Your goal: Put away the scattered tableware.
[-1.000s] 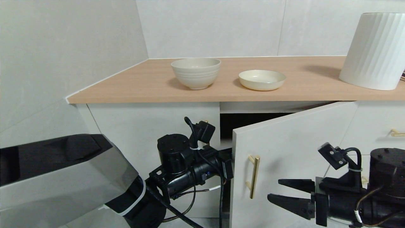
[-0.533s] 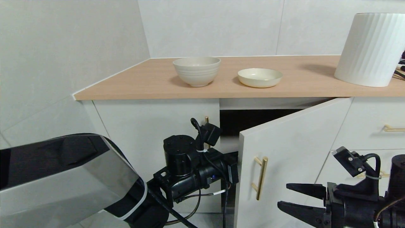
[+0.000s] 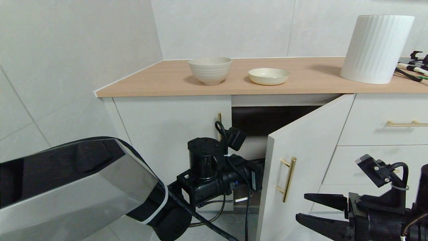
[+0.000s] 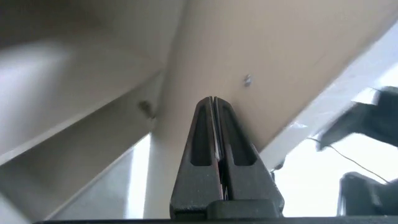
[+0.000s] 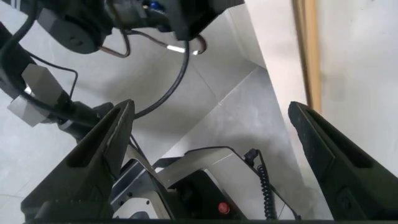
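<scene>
A ribbed cream bowl (image 3: 210,69) and a shallow cream dish (image 3: 269,76) stand side by side on the wooden countertop (image 3: 160,83). Below them a white cabinet door (image 3: 307,140) with a gold handle (image 3: 287,179) stands partly open on a dark interior. My left arm (image 3: 217,167) reaches behind the door's free edge. My left gripper (image 4: 212,102) is shut, its tips against the door's inner face (image 4: 280,50). My right gripper (image 3: 317,211) hangs open and empty, low in front of the door, and its two fingers (image 5: 112,143) are to the right of the handle (image 5: 306,56).
A tall white ribbed cylinder (image 3: 376,48) stands on the counter to the right, with pens and tools (image 3: 413,67) beyond it. Drawers with a gold handle (image 3: 406,124) are right of the door. Tiled walls close the left side and back.
The head camera has pulled back, so the counter looks smaller and farther. The door has swung a little wider, with my left arm staying behind its edge. The right gripper remains open.
</scene>
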`<state>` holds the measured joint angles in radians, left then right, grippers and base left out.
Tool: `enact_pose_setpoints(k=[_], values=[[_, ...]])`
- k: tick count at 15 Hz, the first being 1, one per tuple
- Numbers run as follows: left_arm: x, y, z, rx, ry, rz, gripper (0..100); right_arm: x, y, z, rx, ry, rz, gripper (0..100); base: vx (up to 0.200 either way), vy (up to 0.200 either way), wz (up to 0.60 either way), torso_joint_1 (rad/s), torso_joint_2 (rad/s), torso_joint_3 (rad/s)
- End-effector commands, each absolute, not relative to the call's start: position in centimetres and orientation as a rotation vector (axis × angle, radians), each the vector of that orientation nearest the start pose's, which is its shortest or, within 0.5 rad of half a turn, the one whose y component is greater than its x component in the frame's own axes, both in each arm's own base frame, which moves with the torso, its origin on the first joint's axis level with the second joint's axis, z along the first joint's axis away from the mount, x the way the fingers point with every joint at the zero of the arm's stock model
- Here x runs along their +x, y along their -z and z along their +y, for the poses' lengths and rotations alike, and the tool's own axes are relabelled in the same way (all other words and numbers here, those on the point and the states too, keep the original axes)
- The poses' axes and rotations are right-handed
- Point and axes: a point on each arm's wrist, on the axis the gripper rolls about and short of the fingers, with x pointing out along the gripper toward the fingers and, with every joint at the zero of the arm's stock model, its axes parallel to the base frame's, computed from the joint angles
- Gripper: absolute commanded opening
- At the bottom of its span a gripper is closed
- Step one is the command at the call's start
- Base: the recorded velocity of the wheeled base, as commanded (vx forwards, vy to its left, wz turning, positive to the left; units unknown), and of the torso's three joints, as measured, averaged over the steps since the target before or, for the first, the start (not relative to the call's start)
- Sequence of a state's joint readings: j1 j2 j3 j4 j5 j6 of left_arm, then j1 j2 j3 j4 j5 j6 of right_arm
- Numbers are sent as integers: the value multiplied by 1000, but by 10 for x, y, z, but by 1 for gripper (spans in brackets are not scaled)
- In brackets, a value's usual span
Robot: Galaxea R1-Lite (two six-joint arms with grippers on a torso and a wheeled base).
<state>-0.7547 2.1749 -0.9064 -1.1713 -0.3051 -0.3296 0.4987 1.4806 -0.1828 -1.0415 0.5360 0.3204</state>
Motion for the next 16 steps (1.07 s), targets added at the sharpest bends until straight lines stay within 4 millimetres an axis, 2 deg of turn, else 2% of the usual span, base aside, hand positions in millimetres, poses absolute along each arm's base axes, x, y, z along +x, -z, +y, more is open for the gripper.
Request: enact_pose_setpoints(k=[1,3,7,13,15,16], values=[[286,-94,-280,-276,1036,270,0,159,-126,100,295,-979,429,100,0,0,0,0,0,0],[291,-99,-285,-272,1030,290,0,159,-125,100,294,-980,434,100,0,0,0,0,0,0],[297,-103,-298,-267,1032,299,0,158,-125,100,294,-982,433,100,-200,0,0,12,2,0],[310,-105,-326,-258,1050,331,0,155,-124,101,292,-995,437,100,0,0,0,0,0,0],[300,-109,-343,-254,1094,332,0,149,-134,98,292,-1019,387,100,0,0,0,0,0,0],[287,-116,-357,-251,1135,326,0,145,-142,96,292,-1028,340,100,0,0,0,0,0,0]])
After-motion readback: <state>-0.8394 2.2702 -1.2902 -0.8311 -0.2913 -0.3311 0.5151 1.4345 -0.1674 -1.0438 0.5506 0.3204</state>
